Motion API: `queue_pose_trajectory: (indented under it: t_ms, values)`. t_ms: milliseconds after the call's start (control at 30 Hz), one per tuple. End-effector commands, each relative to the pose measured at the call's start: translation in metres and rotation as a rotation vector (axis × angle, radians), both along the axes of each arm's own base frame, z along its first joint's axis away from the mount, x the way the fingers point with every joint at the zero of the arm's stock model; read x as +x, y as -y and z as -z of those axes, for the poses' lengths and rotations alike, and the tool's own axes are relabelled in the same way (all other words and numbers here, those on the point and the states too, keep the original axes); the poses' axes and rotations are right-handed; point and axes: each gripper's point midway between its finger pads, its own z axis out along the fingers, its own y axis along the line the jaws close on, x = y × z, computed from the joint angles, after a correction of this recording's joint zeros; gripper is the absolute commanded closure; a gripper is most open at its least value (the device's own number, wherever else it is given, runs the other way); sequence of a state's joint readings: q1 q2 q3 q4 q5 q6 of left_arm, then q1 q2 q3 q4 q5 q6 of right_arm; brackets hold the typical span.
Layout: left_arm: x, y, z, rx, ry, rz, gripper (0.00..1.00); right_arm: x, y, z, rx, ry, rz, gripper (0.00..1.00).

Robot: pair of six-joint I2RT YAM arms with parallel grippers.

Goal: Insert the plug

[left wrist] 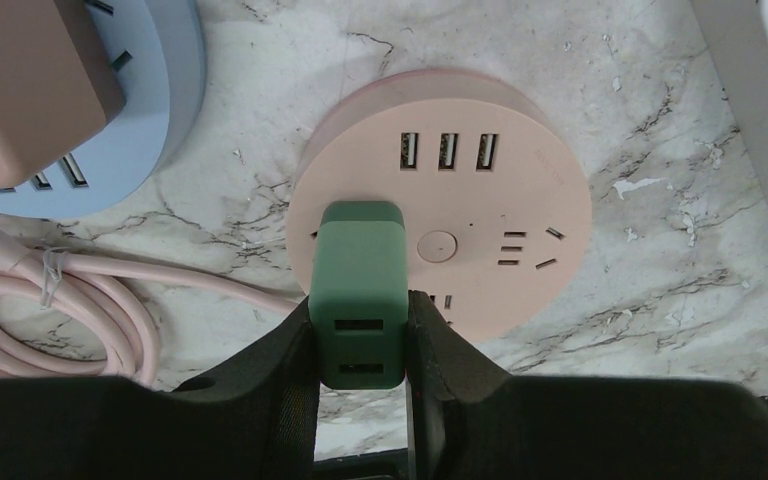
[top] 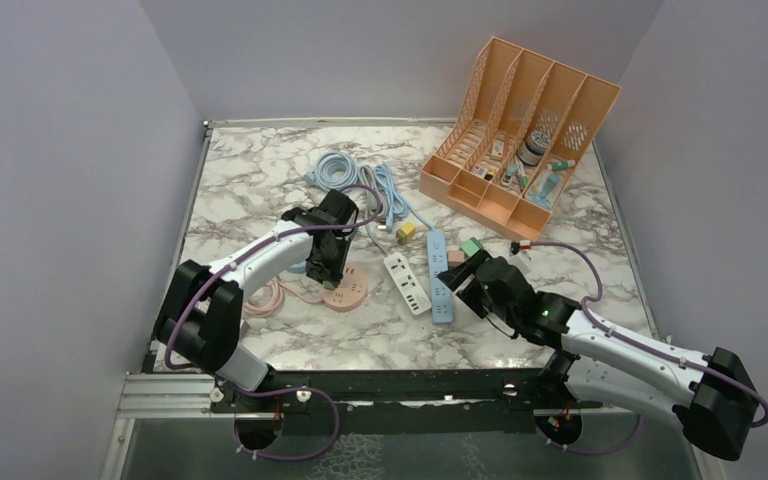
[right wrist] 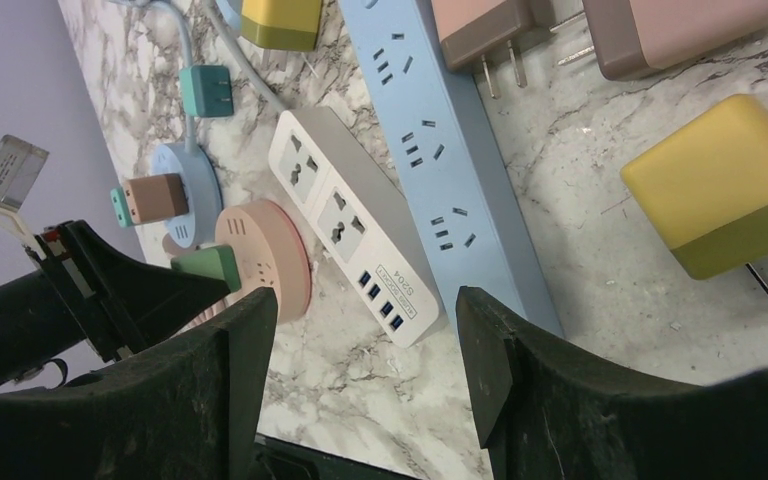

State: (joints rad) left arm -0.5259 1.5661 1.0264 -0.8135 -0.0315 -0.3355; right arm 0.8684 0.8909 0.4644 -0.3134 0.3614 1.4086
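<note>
My left gripper [left wrist: 360, 345] is shut on a green plug [left wrist: 360, 285], one finger on each side of it. The plug stands over the left part of a round pink socket [left wrist: 490, 210] with three USB ports; its prongs are hidden, so I cannot tell whether they are in. In the top view the left gripper [top: 328, 262] is over the pink socket [top: 348, 292]. My right gripper [right wrist: 365, 340] is open and empty, hovering above a blue power strip [right wrist: 440, 150]. The right wrist view also shows the green plug [right wrist: 205, 268].
A round blue socket [left wrist: 150, 120] with a brown plug [left wrist: 20, 90] lies left of the pink one, beside a coiled pink cable [left wrist: 60, 300]. A white power strip [top: 407, 283], a yellow adapter [right wrist: 730, 185], blue cables [top: 345, 175] and an orange file organizer [top: 520, 130] are nearby.
</note>
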Motion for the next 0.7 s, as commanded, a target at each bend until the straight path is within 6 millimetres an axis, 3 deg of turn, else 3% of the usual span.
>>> queue_pose_trajectory:
  t_ms: [0,200,300,433,500,667]
  values:
    - [-0.026,-0.009,0.061,0.032,-0.094,-0.082,1.0,0.012,0.006,-0.012,-0.045,0.043,0.034,0.34]
    - [-0.028,-0.011,0.07,0.038,-0.098,-0.091,1.0,0.013,0.001,-0.011,-0.05,0.042,0.019,0.34]
    - [-0.016,-0.004,0.059,0.012,-0.065,-0.076,1.0,0.014,0.001,-0.011,-0.065,0.042,0.009,0.34]
    - [0.013,0.013,0.017,-0.064,0.057,-0.052,0.61,0.014,0.005,-0.013,-0.112,0.043,0.003,0.34]
    - [0.029,0.021,-0.012,-0.103,0.14,-0.037,0.49,0.015,0.008,-0.016,-0.14,0.053,-0.001,0.34]
    - [0.051,0.031,-0.08,-0.203,0.337,0.001,0.35,0.016,0.02,-0.027,-0.221,0.087,-0.012,0.33]
